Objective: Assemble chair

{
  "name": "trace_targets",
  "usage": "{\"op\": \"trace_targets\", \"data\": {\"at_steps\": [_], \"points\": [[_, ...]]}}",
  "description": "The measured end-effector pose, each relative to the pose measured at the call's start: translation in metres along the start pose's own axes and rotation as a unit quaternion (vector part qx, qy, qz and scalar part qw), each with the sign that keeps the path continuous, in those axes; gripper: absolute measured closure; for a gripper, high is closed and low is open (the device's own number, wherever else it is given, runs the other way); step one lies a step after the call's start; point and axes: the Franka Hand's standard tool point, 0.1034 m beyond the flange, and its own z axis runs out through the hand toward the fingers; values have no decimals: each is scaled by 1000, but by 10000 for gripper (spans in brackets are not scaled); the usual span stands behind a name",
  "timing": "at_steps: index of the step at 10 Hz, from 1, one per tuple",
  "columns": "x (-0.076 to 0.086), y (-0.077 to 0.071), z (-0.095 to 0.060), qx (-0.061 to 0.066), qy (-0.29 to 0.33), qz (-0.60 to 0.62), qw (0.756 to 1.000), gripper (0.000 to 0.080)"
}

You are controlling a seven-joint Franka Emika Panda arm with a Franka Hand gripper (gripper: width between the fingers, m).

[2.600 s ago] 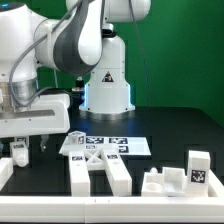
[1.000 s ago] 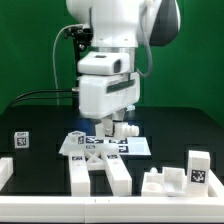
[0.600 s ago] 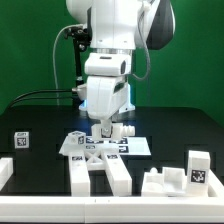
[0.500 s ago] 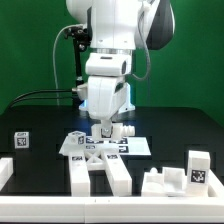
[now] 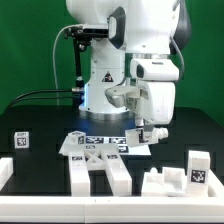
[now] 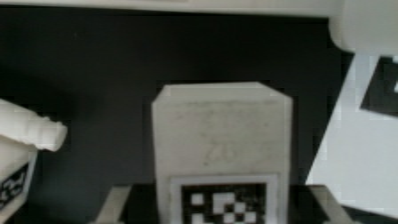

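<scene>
Claw (image 5: pixel 146 128) of the single arm, right of centre in the exterior view, hanging above the right end of the marker board (image 5: pixel 95 143). The jaws stand partly closed on one white part (image 6: pixel 221 130) of the chair, a thick piece with a square tag near the jaws. The wrist view shows it filling the gap between the jaws, with bare black desk (image 5: pixel 40 120) behind it.

The chair is not yet joined: its other pieces lie loose along the lower edge of the exterior frame.
- Two bars (image 5: pixel 98 172) lie side by side at lower centre, just in front of the board.
- A notched block (image 5: pixel 160 181) sits at lower right, with a tagged upright piece (image 5: pixel 198 168) beside it.
- A small tagged cube (image 5: pixel 20 140) stands apart at the left.

Risks, judged from this pose:
- The part appears to be gripped near its middle, but it may pivot in the jaws if either end meets the desk or another piece on the way down.
- The block and upright piece lie below and to the right of the claw, so a descent slightly off line could knock them out of place.
- Whether the part sits square in the jaws cannot be told, and any tilt would spoil its seating in a mating slot.
</scene>
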Motion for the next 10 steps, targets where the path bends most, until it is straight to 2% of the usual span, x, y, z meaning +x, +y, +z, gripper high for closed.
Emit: {"op": "trace_targets", "data": {"at_steps": [2, 3, 4, 5, 8, 10], "points": [[-1, -1, 1, 1, -5, -48, 999, 518], [2, -6, 2, 3, -4, -125, 992, 518], [14, -10, 7, 7, 3, -169, 986, 518], [24, -13, 10, 10, 7, -226, 974, 518], [35, -24, 33, 28, 15, -356, 934, 518], [43, -17, 42, 31, 15, -390, 920, 517]]}}
